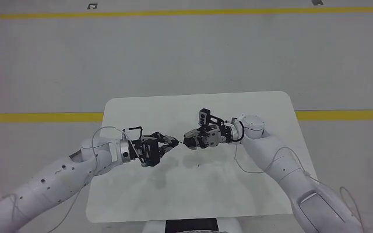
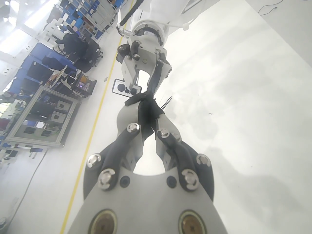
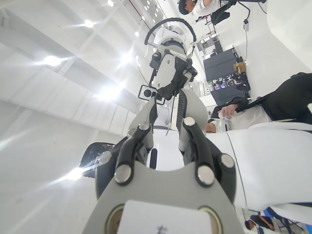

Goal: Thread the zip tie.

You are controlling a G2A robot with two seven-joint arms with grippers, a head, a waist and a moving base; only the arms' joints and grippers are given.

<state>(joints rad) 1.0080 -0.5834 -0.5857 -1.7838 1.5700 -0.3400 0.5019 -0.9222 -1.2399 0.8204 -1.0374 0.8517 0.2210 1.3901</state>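
We see both arms meeting tip against tip in the middle of the top view, above the white table. The left gripper is clenched. Thin black strands of the zip tie come out just beside its tips, so we judge that it grasps the tie. The right gripper has its fingers apart, and a thin piece of the tie stands loose in the gap.

To thread well, we think the left arm should hold the tie steady. The right one should close only when the free end is lined up with the lock, because a small angle error would make the end slide past.

From above, the tie is only a fine dark line. The left wrist view makes the clenched pads plain, and the right wrist view shows the open gap.
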